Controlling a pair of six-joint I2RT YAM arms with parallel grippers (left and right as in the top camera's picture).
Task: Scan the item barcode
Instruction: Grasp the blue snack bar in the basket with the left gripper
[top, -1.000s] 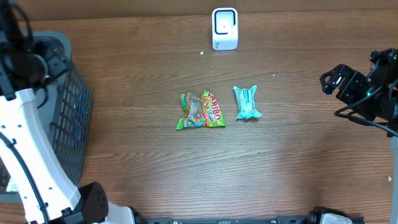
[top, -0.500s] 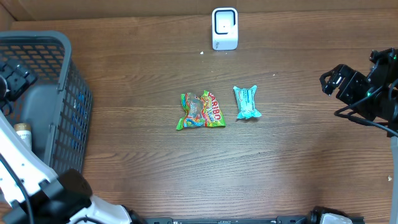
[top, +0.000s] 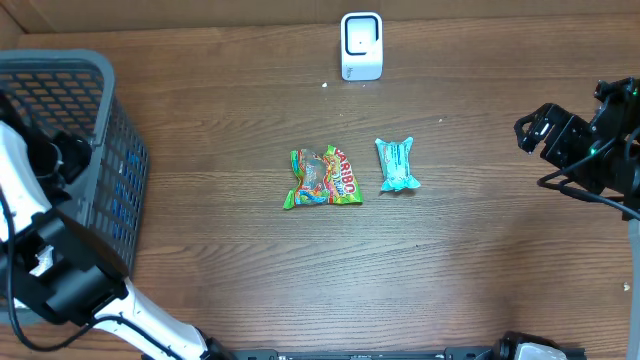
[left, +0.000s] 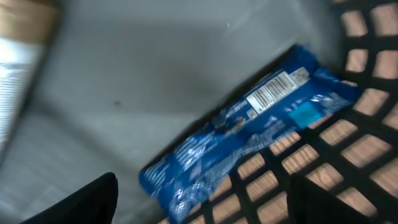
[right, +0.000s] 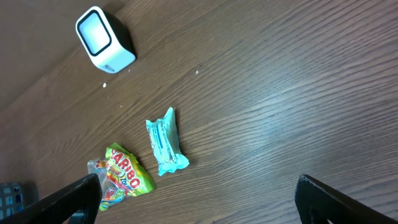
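While the left arm (top: 50, 270) reaches over the grey basket (top: 112, 190) at the table's (top: 460, 270) left edge, the overhead view shows the right arm (top: 590, 150) hanging at the far right, well apart from everything on the wood. A white scanner (top: 361, 45) stands upright near the table's far edge. Towards the middle lie two packets side by side, just apart: a Haribo bag (top: 325, 178) on the left and a teal packet (top: 396, 165) on the right. From here I cannot tell how either arm's fingers are set.

In the left wrist view, the left fingers (left: 87, 202) show as dark shapes in the two lower corners, set wide with nothing between them. Below them a blue packet (left: 249, 130) lies flat on the basket's grey floor, slanted, with one end against the lattice wall. Its white barcode (left: 273, 93) faces up near that end. A blurred item with printed text and a beige cap (left: 18, 50) sits at the upper left of the view; what it is I cannot tell.

In the right wrist view, the right fingers (right: 68, 199) also stand wide in the lower corners, gripping nothing, above bare wood. The scanner, teal packet and Haribo bag lie beyond them, untouched.
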